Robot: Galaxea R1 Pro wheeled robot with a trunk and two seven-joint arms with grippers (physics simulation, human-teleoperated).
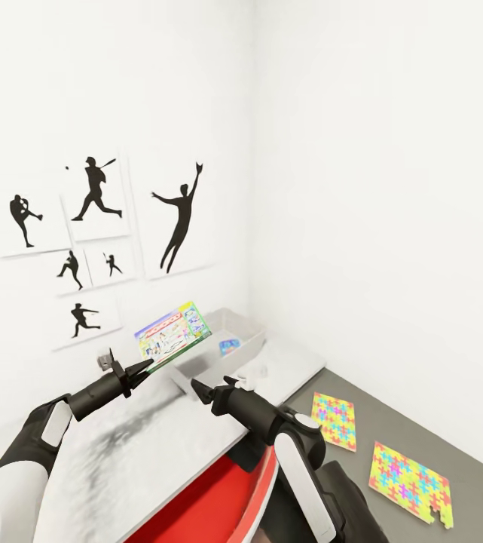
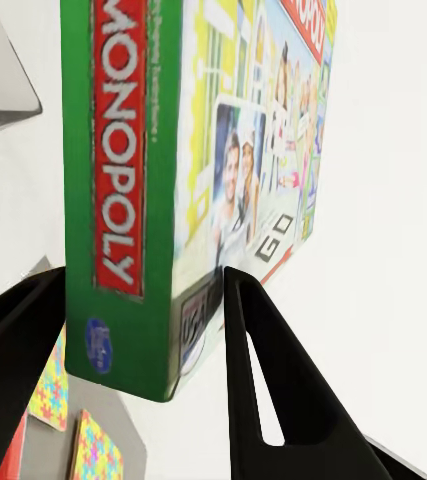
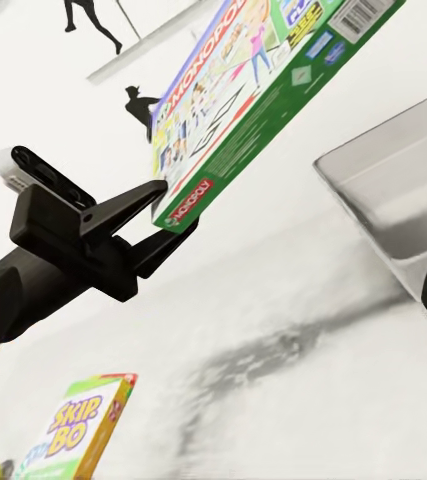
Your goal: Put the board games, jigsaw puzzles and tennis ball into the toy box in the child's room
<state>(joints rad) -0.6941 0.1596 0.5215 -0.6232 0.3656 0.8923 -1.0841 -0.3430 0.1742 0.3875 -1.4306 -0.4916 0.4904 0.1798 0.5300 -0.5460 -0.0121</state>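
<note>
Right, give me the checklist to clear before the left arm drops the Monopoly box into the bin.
1. Grip: left gripper clamps the Monopoly box by one corner only: ok, but marginal.
2. Box position: it is held up near the toy box; whether it is fully over the opening: cannot tell.
3. Room in the bin: one small blue item lies inside, rest of the floor bare: ok.
4. Right gripper: low over the table, beside the bin rather than above it: ok.
5. Remaining toys: two jigsaw puzzles lie on the grey part of the table, Skip-Bo box on the table: not ok.
</note>
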